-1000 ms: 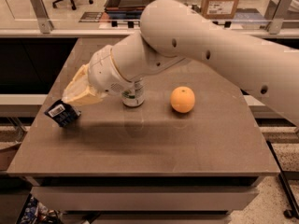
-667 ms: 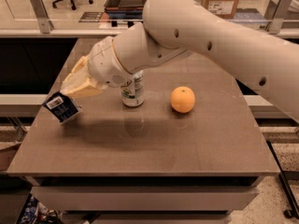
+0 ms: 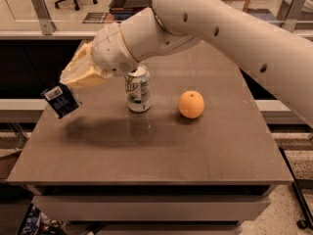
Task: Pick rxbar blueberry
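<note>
The rxbar blueberry (image 3: 60, 101) is a dark blue wrapper with a white barcode patch. It hangs tilted in the air over the table's left edge. My gripper (image 3: 70, 87), with cream-coloured fingers, is shut on its upper end and holds it clear of the table (image 3: 146, 153). The bar's shadow falls on the tabletop below and to the right. The large white arm reaches in from the upper right.
A green-white soda can (image 3: 138, 89) stands upright just right of the gripper, partly under the arm's wrist. An orange (image 3: 191, 104) lies right of the can. Behind the table are a counter, glass-panel posts and an office chair.
The gripper has lifted the blue bar off the table's left side and raised it. The arm has moved up and uncovered the can.
</note>
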Robot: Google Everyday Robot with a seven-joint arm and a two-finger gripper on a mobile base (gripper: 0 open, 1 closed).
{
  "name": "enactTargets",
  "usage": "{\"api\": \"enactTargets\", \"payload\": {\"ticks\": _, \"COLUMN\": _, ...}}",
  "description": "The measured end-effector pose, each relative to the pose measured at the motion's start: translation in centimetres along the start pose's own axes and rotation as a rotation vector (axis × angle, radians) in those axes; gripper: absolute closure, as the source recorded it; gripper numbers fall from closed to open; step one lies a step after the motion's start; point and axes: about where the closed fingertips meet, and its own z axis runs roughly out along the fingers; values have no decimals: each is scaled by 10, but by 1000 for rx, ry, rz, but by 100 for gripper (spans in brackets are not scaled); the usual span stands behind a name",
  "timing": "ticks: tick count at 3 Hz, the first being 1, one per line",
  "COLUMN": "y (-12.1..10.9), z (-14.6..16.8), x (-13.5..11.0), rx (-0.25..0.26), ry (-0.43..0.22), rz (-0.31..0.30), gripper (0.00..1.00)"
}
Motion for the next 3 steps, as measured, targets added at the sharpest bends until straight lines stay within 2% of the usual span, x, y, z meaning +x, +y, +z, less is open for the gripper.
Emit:
{"api": "enactTargets", "payload": {"ticks": 2, "y": -16, "z": -20, "x": -27, "rx": -47, "ry": -47, "rz": -73, "gripper": 100}}
{"api": "enactTargets", "payload": {"ticks": 3, "y": -26, "z": -53, "x": -47, "rx": -17, "ry": -39, "rz": -112, "gripper": 100}}
